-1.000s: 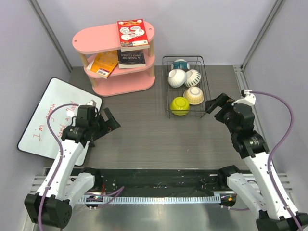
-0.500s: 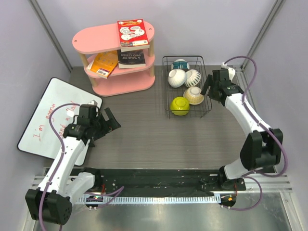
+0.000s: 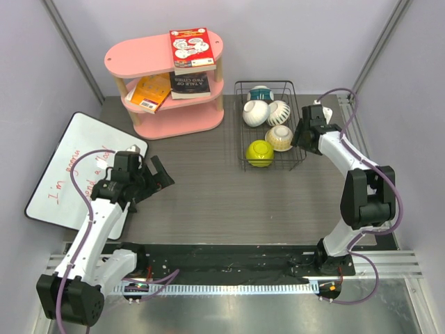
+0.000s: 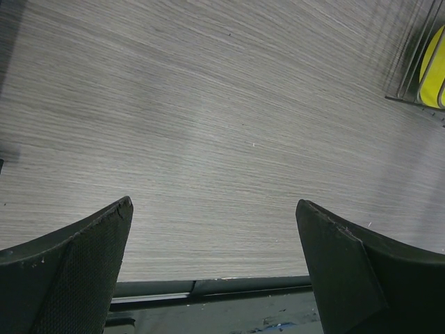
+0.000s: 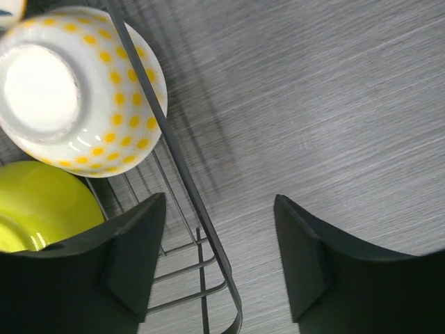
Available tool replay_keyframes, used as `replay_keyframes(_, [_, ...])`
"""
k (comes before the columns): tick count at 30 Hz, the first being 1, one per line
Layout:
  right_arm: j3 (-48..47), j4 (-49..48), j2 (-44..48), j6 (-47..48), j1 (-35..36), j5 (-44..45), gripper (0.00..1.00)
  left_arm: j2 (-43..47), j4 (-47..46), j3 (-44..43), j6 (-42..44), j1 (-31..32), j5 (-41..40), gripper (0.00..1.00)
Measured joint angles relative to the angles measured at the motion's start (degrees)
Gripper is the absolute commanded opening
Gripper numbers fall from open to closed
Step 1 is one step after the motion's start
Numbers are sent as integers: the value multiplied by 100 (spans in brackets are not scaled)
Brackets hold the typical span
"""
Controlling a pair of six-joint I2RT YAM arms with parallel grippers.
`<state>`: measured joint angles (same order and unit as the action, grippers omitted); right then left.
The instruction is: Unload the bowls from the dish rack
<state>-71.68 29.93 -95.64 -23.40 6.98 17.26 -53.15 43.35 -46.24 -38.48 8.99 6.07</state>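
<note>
The black wire dish rack [image 3: 264, 82] stands at the back right of the table with several bowls in it: a yellow-green bowl [image 3: 259, 153] in front, a white yellow-dotted bowl [image 3: 280, 138] beside it, two white bowls [image 3: 255, 113] behind, and a teal bowl [image 3: 261, 92] at the back. My right gripper [image 3: 299, 141] is open and empty at the rack's right side. In the right wrist view the gripper [image 5: 219, 257] straddles the rack's rim wire [image 5: 174, 167], just short of the dotted bowl [image 5: 76, 90] and yellow-green bowl [image 5: 42, 205]. My left gripper [image 3: 164, 175] is open and empty over the table.
A pink shelf [image 3: 167, 83] with books stands left of the rack. A whiteboard [image 3: 69, 167] lies at the table's left edge under my left arm. The left wrist view shows my left gripper [image 4: 215, 264] over wood-grain table, with the rack's corner [image 4: 410, 69] far right.
My right arm has lowered and turned its gripper at the rack's right side, its open fingers now over the rim. My left arm has hardly moved.
</note>
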Motion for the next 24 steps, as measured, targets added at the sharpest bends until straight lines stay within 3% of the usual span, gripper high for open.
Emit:
replay_keyframes(2, [170,-101,20,26,0,-22,48,22,-7,0,0,0,2,100])
replay_keyframes(5, [455,-166,28,81,0,-87,46,42,-13,9,-2,0,2,100])
replay_keyframes(7, [621,-225,39,85,0,-133,39,42,-17,9,-2,0,2,100])
replay_keyframes(8, [673,-229,50,94,0,-144,33,42,-17,9,-2,0,0,100])
replay_keyframes(9, [728,-251,63,85,2,-195,16,42,-17,9,-2,0,0,100])
replay_keyframes(18, [1458,-378,828,66,72,-680,1,46,-24,11,-4,0,0,99])
replay_keyframes(24, [1919,-87,1567,79,39,-522,1,46,-24,11,-4,0,0,100])
